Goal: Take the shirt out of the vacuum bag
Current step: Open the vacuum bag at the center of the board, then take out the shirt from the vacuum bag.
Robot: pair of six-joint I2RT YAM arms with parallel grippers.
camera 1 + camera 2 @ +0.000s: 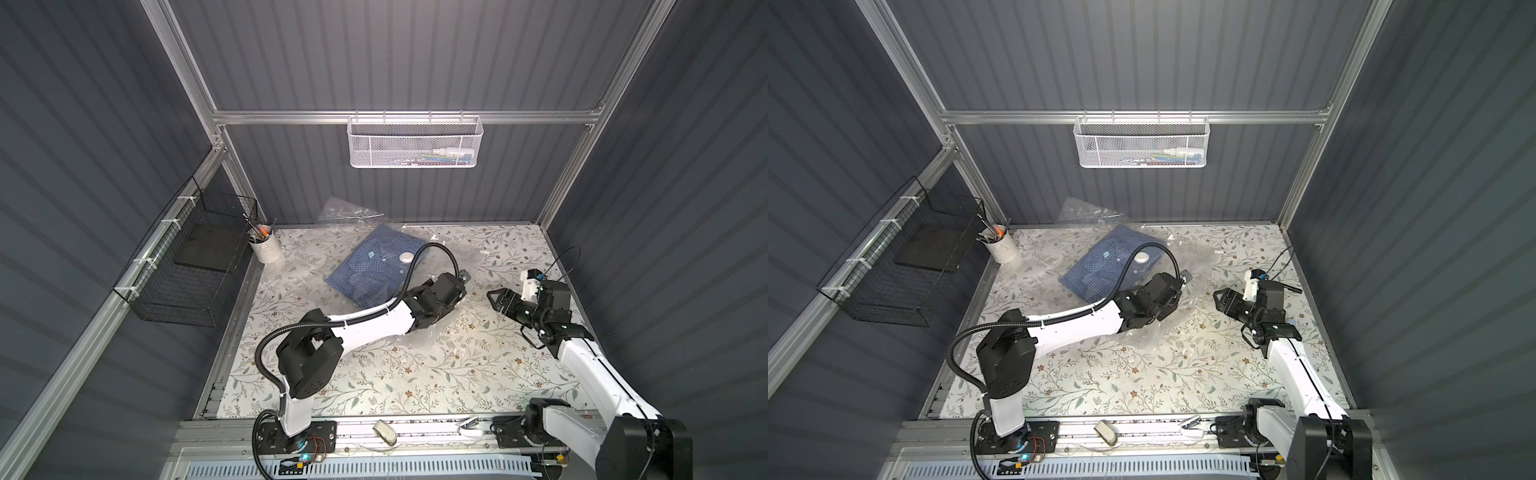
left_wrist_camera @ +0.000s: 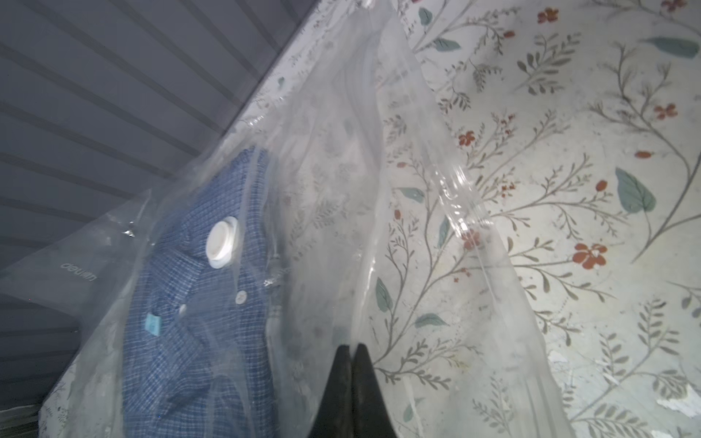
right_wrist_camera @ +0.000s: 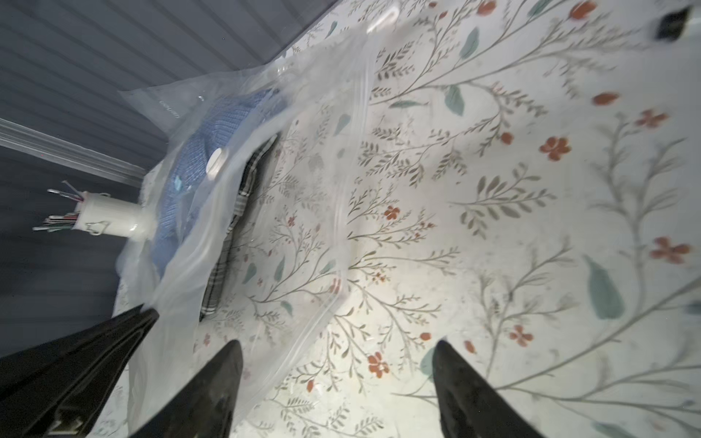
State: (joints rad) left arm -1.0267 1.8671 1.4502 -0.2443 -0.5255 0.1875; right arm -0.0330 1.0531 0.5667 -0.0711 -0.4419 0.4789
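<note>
Clear vacuum bag (image 2: 341, 189) between left jaws

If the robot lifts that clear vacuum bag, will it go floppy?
Probably floppy: where the left gripper pinches the vacuum bag, the film tents in folds. The glossy plastic looks slippery. The blue shirt inside likely weighs one end down.

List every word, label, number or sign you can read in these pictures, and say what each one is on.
Bag, clear corner: one faint grey word, seen turned, roughly "deuon"; the letters are unsure.
Same word in the right wrist view: too blurred to read.
Shirt, light blue tag: no text readable.
Cup: a small outline drawing, no words.
Nothing else is readable.
</note>
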